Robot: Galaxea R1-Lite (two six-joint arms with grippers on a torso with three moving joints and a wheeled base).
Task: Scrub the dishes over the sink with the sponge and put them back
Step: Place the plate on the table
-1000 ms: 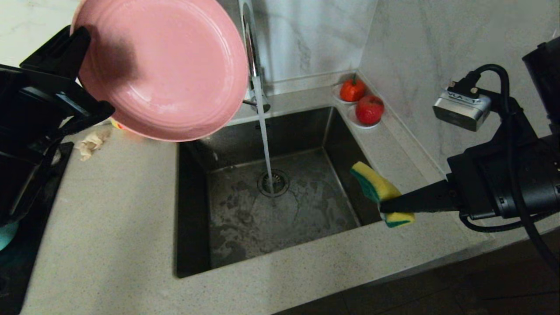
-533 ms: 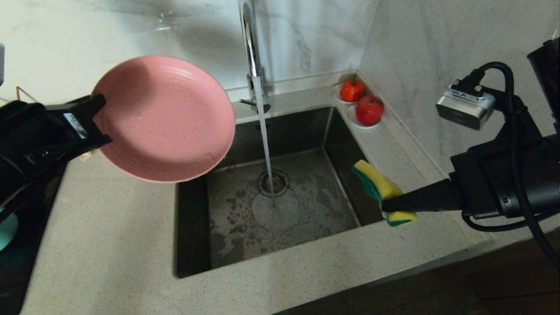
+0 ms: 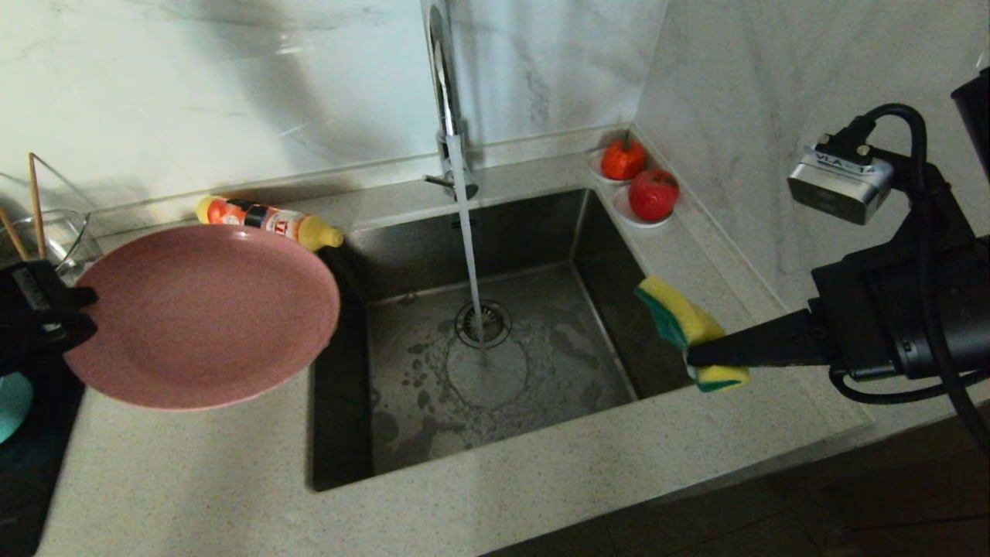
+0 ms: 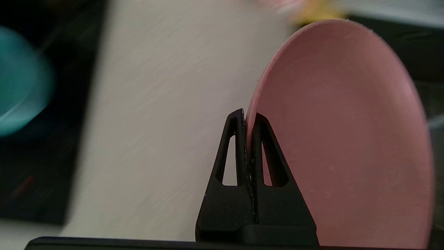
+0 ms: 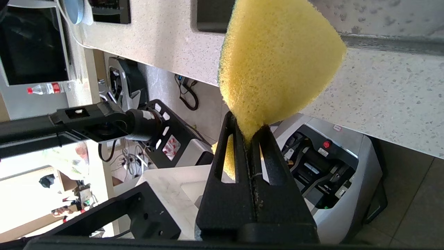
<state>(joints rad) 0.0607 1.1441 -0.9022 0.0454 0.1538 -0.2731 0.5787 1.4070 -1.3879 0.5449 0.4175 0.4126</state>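
Wide shallow round pink plate [image 3: 203, 313] now swung down and left, off the deep dark steel sink [image 3: 479, 340], hovering low over the speckled counter [image 3: 193, 464]. Earlier tilted high by the chrome tap [image 3: 442, 85], face toward camera; now near level. Left gripper [image 3: 66, 313] clamped on plate rim. Likely heading to the counter left of the sink, though blurred there. Right gripper [image 3: 692, 357] unmoved at sink's right edge, pinching yellow-and-green sponge [image 3: 684, 325]. Water running.
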